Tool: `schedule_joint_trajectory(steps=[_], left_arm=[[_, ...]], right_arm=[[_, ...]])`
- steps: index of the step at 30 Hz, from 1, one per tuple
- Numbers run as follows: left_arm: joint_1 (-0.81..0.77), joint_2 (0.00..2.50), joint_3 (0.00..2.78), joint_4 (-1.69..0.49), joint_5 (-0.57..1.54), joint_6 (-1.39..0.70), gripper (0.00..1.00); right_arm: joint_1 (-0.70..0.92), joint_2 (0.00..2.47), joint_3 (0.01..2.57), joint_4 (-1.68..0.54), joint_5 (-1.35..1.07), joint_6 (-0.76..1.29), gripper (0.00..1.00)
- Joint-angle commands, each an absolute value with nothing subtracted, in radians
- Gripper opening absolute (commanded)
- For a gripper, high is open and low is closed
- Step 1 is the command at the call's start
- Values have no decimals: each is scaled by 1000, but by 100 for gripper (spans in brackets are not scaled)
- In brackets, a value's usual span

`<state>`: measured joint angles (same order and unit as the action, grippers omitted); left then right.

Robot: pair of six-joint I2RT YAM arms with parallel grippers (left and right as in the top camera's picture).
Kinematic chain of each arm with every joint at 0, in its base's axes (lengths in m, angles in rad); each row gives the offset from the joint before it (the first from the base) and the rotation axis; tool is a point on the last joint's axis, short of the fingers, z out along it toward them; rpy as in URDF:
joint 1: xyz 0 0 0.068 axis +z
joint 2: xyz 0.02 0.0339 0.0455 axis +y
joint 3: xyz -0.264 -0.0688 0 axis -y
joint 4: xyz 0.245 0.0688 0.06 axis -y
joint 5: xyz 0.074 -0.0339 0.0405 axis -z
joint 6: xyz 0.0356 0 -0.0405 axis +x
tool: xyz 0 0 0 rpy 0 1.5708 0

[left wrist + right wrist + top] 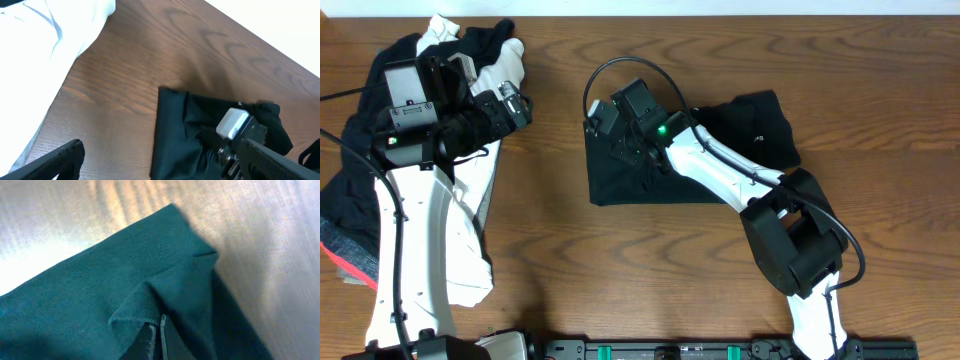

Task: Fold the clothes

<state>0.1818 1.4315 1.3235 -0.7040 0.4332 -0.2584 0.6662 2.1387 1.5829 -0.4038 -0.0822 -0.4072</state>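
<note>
A dark teal-black garment [638,182] lies partly folded at the table's middle, with a bunched part [760,125] trailing to the right. My right gripper [610,128] sits on its top left corner. In the right wrist view the fingers [156,336] are shut on a raised fold of the garment [90,290]. My left gripper [516,106] hovers open and empty over the edge of the clothes pile, left of the dark garment. In the left wrist view its jaws [165,167] are spread wide, with the garment [175,135] ahead.
A pile of clothes lies at the left: a white garment [470,200] that also shows in the left wrist view [45,35], a black one [485,45] and a grey piece with a red edge [350,262]. The wooden table [620,270] lies between the pile and the dark garment.
</note>
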Motion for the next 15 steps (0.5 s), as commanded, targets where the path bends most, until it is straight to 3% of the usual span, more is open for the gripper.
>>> schedule_joint_trajectory(steps=[1,12,13,15], left_arm=[[186,1433,1333,-706,421,-245,98],[186,1433,1333,-698,421,-245,98],[186,1433,1333,-698,421,-245,98],[186,1433,1333,-698,421,-245,98]], right_arm=[[646,2128,1591,-384,-35,-325,1],[481,2128,1591,-300,8,-108,1],[462,2128,1591,-290,-8,-101,21],[439,2128,1591,-287,-39,-101,84]])
